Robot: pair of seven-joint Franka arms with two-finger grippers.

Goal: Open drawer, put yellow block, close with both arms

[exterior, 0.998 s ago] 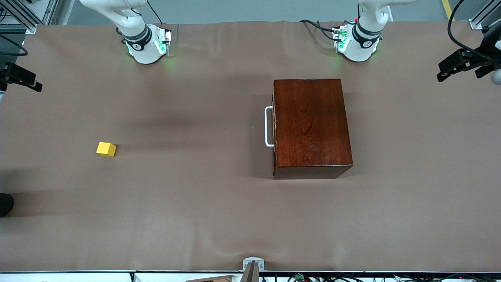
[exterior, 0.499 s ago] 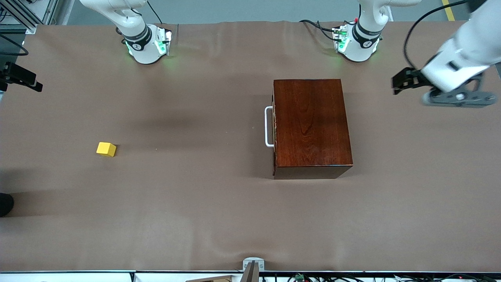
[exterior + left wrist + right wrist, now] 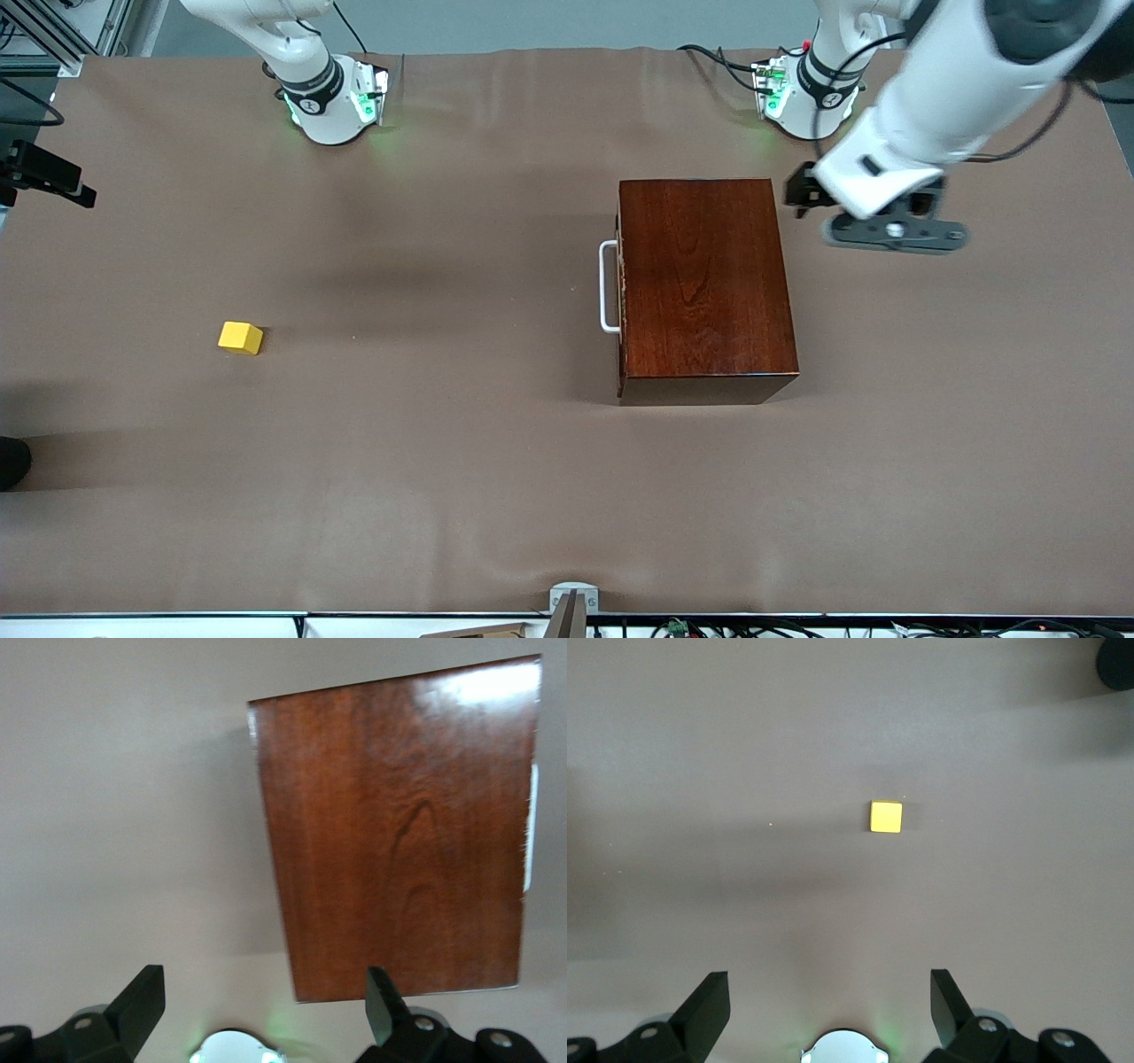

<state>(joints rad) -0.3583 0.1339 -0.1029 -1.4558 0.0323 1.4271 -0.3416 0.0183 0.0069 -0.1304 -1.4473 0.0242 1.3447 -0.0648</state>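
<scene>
The reddish-brown wooden box [image 3: 704, 283] stands mid-table with its drawer shut. The white bar handle [image 3: 608, 286] faces the right arm's end. The box also shows in the left wrist view [image 3: 399, 833]. The yellow block [image 3: 240, 338] lies on the cloth toward the right arm's end, and shows in the right wrist view [image 3: 886, 816]. My left gripper [image 3: 797, 197] hangs open and empty [image 3: 264, 992] above the box's corner nearest the left arm's base. My right gripper [image 3: 75, 188] waits open and empty [image 3: 828, 992] high above the table, at the right arm's end.
A brown cloth [image 3: 443, 461] covers the whole table. A dark round object [image 3: 11, 461] sits at the table's edge at the right arm's end, nearer to the camera than the block, and shows in the right wrist view [image 3: 1116, 660].
The left arm has swung in from the left arm's end of the table to the box's corner. The right arm, the block and the box have not moved.
</scene>
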